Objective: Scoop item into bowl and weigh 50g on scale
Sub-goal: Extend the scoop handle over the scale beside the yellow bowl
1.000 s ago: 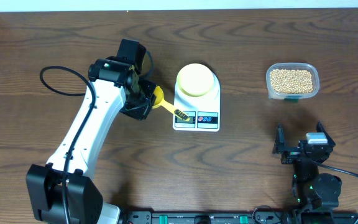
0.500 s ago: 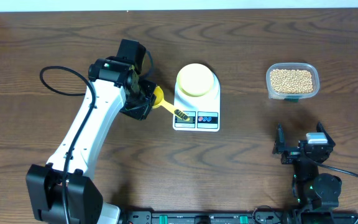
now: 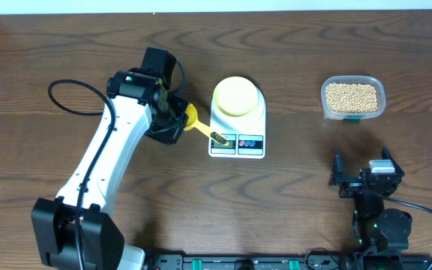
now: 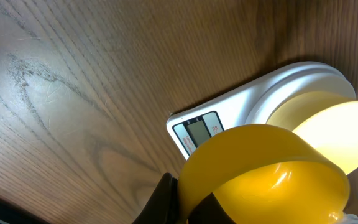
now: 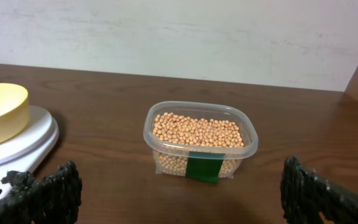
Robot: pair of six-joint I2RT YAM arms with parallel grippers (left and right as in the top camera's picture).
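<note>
Evidently nothing is shifting across the last second: both arms are sitting exactly where they were. Over on the left, the left gripper is clamping narrowly on the yellow scoop, whose handle is reaching over the front corner of the scale beside its display. From the left wrist view the scoop's cup is filling the foreground, and no beans are showing in it. Next along, the scale is carrying the pale-yellow bowl on its platform, and the bowl is looking empty. Farther right, the beans are all lying in the clear tub, well apart from the scoop. Nearest the right edge, the right gripper is hanging wide and empty, facing the tub. This stillness is suggesting that scooping is not yet under way: the scoop is probably needing to travel past the scale to the tub first
</note>
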